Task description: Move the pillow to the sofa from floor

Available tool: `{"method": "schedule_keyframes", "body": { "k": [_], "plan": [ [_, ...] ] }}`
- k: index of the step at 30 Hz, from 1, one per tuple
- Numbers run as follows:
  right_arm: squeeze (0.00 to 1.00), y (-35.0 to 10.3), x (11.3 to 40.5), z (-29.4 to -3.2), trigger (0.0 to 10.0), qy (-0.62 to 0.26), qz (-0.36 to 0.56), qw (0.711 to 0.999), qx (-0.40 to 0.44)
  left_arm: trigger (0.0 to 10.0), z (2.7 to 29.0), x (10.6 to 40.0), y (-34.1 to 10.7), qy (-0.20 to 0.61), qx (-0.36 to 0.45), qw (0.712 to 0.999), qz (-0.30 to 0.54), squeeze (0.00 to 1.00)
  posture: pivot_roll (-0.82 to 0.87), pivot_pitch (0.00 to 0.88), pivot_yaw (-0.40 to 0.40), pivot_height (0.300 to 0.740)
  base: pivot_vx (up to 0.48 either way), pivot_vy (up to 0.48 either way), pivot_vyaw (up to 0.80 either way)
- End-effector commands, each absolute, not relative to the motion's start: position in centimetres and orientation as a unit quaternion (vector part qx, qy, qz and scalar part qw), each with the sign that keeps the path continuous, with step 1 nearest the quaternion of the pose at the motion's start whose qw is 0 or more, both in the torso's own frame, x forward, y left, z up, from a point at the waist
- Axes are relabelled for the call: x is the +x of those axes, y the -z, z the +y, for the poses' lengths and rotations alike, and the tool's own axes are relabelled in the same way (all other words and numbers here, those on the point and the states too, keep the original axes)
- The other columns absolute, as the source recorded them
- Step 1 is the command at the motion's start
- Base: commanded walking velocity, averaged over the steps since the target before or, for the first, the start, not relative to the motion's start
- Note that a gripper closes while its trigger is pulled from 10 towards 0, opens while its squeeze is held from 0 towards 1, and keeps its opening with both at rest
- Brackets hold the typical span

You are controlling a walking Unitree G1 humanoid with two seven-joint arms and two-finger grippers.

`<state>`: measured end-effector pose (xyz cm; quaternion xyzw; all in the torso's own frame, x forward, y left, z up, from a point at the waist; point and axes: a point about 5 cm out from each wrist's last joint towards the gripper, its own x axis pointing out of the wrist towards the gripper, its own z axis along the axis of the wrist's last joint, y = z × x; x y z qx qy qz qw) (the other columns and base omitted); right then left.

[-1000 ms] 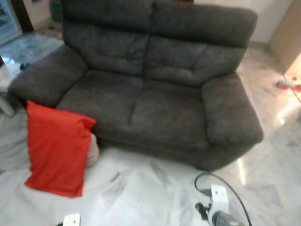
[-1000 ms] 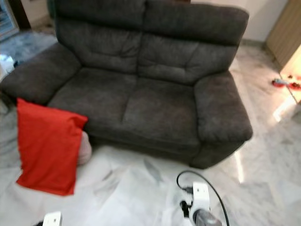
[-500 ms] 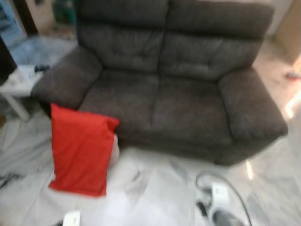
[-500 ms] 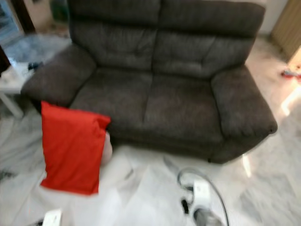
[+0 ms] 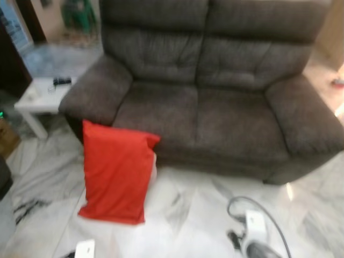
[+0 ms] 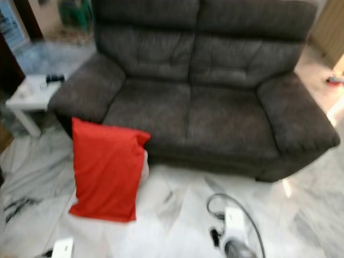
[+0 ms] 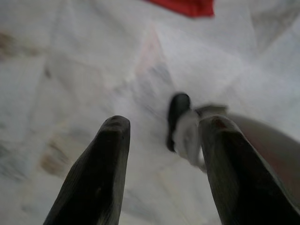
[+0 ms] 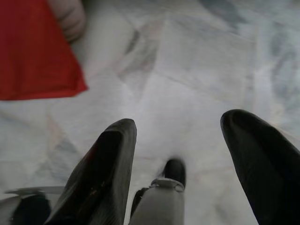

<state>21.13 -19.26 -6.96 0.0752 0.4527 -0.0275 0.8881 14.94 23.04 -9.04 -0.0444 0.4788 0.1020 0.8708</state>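
Note:
A red pillow [image 5: 116,171] stands on the white marble floor, leaning against the front of the dark grey sofa [image 5: 215,97] below its left armrest. Both seat cushions are bare. My left gripper [image 7: 164,124] hangs open over the floor, with a corner of the red pillow [image 7: 185,6] far ahead of it. My right gripper [image 8: 180,124] is also open and holds nothing; the pillow's edge [image 8: 33,51] lies ahead of it and to one side. Both wrists show low at the bottom of the eye views, well short of the pillow.
A small white side table [image 5: 37,99] with a dark object [image 5: 62,81] on it stands by the sofa's left armrest. Something pale [image 8: 70,16] sits behind the pillow at the sofa's base. A small red item [image 5: 337,82] lies on the floor far right.
The camera has swung to the left, so the sofa and pillow sit further right in the picture and the side table has come into view. The pillow has not moved against the sofa.

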Motion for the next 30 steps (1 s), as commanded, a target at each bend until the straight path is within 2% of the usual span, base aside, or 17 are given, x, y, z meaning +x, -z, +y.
{"method": "schedule_keyframes", "body": {
  "k": [1, 8, 22, 25, 30],
  "plan": [
    [0.0, 7.0, 20.7, -20.2, 10.0, 0.039, 0.454, 0.887, 0.071, 10.0, 22.6, 14.7, 9.2, -0.099, -0.05, 0.868, 0.484, 0.0, -0.06, 0.053, -0.019, 0.74, 0.0, 0.469, 0.0],
    [0.0, 7.0, 20.7, -20.2, 10.0, 0.039, 0.454, 0.887, 0.072, 10.0, 22.6, 14.7, 9.2, -0.101, -0.051, 0.868, 0.484, 0.0, -0.06, 0.054, -0.018, 0.74, 0.0, 0.453, 0.0],
    [0.0, 7.0, 20.9, -20.1, 10.0, 0.037, 0.447, 0.891, 0.066, 10.0, 23.0, 14.9, 8.9, -0.143, -0.057, 0.882, 0.445, 0.0, -0.05, 0.052, -0.012, 0.74, 0.0, 0.0, 0.0],
    [0.0, 6.8, 21.1, -20.1, 10.0, 0.021, 0.438, 0.897, 0.052, 10.0, 23.0, 15.1, 8.7, -0.156, -0.071, 0.892, 0.419, 0.0, -0.05, 0.053, -0.011, 0.74, 0.0, 0.0, 0.0],
    [0.0, 6.5, 21.5, -20.1, 10.0, 0.033, 0.407, 0.911, 0.053, 10.0, 23.6, 15.7, 7.9, -0.167, -0.023, 0.914, 0.369, 0.0, -0.05, 0.054, -0.007, 0.74, 0.0, 0.0, 0.0]
  ]
}}
